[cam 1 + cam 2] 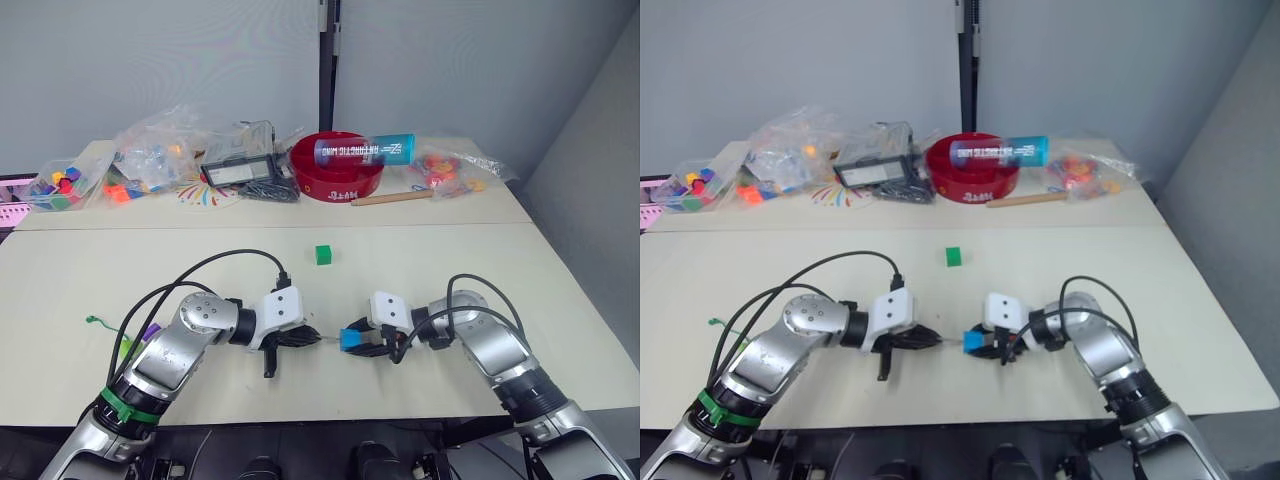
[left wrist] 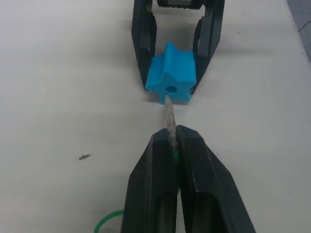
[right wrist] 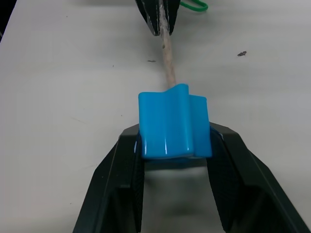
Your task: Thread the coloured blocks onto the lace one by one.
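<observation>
At the near middle of the counter [image 1: 420,290], the right gripper [image 3: 172,145] pinches the blue block [image 2: 171,77] hole-outward so the left gripper [image 2: 173,145], fingers closed on the lace [image 2: 171,121], can poke its tip in.

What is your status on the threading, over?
Left gripper shut on green cord's pale stiff tip. Right gripper shut on blue plastic block. Tip at block's hole. Nothing between them.
</observation>
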